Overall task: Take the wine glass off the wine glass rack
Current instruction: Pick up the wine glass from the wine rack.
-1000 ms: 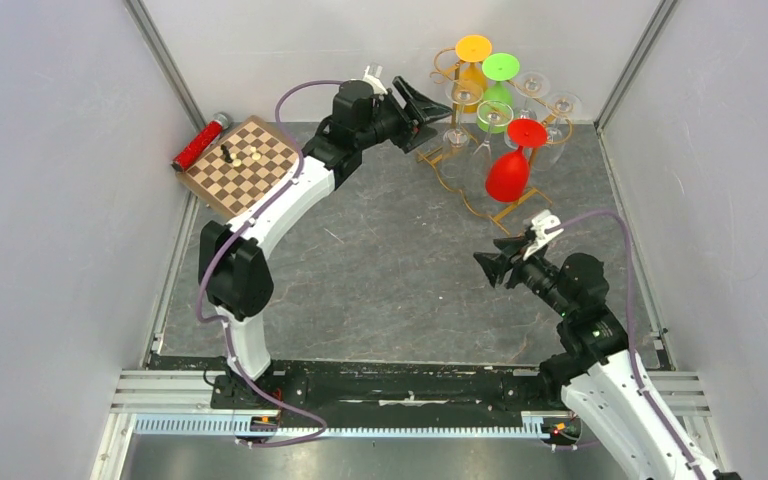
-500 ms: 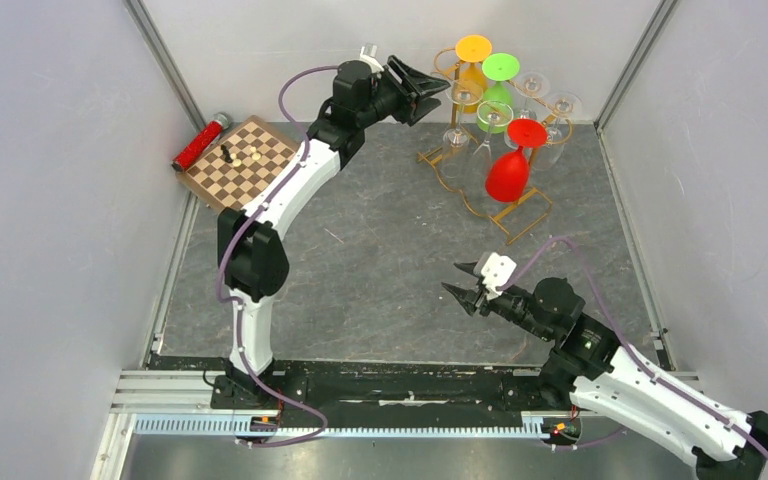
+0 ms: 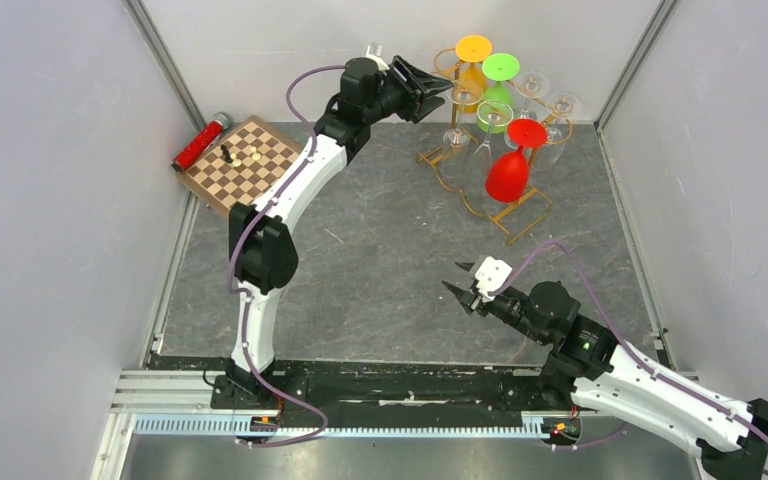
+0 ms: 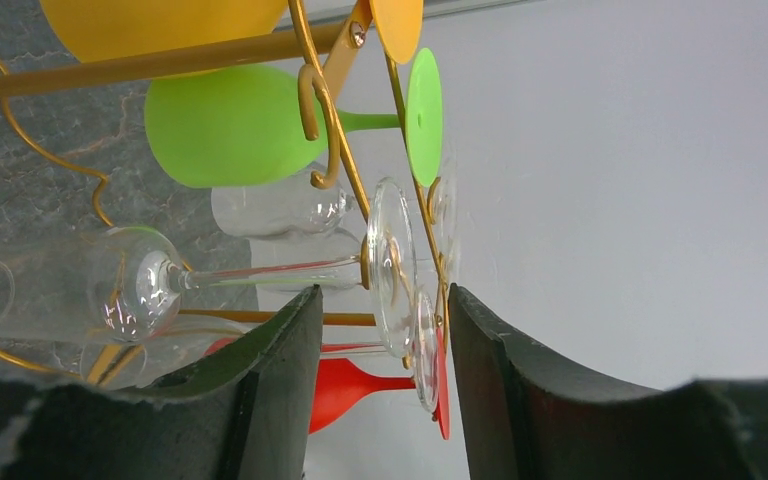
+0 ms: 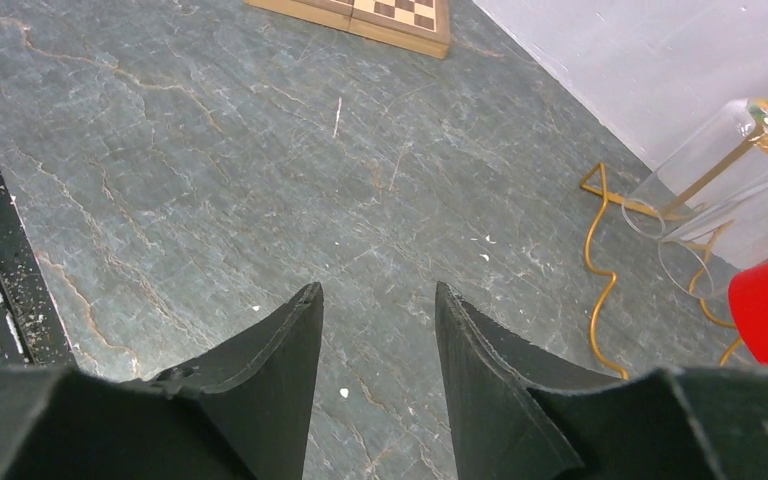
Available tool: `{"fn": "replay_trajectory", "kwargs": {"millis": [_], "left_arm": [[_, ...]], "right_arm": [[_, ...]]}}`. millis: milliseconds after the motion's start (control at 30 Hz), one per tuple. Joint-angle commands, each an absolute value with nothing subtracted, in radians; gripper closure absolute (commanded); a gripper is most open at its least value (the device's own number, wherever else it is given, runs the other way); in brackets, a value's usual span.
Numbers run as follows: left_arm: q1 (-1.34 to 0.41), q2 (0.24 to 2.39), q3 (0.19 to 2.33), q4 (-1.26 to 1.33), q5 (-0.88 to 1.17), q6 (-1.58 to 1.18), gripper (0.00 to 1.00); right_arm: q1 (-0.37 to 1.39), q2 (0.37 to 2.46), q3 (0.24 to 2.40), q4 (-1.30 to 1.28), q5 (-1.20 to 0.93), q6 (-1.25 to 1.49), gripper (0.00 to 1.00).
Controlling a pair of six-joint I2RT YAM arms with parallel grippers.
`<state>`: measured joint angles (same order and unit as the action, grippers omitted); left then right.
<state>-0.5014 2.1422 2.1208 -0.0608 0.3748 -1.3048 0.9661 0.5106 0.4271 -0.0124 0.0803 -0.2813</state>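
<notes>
Over the last second my left gripper (image 3: 428,90) has climbed and reached to the top of the rack (image 3: 521,212), while my right gripper (image 3: 454,277) has drawn back a little from it, fingers spread over bare, veined grey tabletop (image 5: 210,150). So I judge the left one will do the lift. Its fingers are spread too, and the flat round foot of a clear, slick wine glass (image 4: 270,272) sits just ahead, edging between the tips, hung by its thin stem on curled gold wire beside a matte green glass (image 4: 230,125).

Bright, even light, soft shadows; wrist views sharp, glass glints.
</notes>
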Motion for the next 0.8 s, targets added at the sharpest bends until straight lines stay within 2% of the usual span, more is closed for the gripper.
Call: {"fn": "replay_trajectory", "kwargs": {"millis": [0, 367, 600, 767], "left_arm": [[-0.506, 2.163, 2.188, -0.058, 0.393, -1.341, 0.45], [-0.517, 2.235, 2.278, -0.063, 0.413, -1.364, 0.5], [-0.518, 2.241, 2.284, -0.06, 0.411, -1.364, 0.59], [-0.519, 2.237, 2.284, -0.06, 0.414, -1.362, 0.61]], "right_arm": [[0.977, 0.499, 0.434, 0.031, 0.115, -0.284, 0.52], [0.989, 0.492, 0.418, 0.035, 0.121, -0.271, 0.53], [0.991, 0.486, 0.408, 0.037, 0.123, -0.268, 0.54], [0.991, 0.491, 0.405, 0.042, 0.124, -0.264, 0.54]]}}
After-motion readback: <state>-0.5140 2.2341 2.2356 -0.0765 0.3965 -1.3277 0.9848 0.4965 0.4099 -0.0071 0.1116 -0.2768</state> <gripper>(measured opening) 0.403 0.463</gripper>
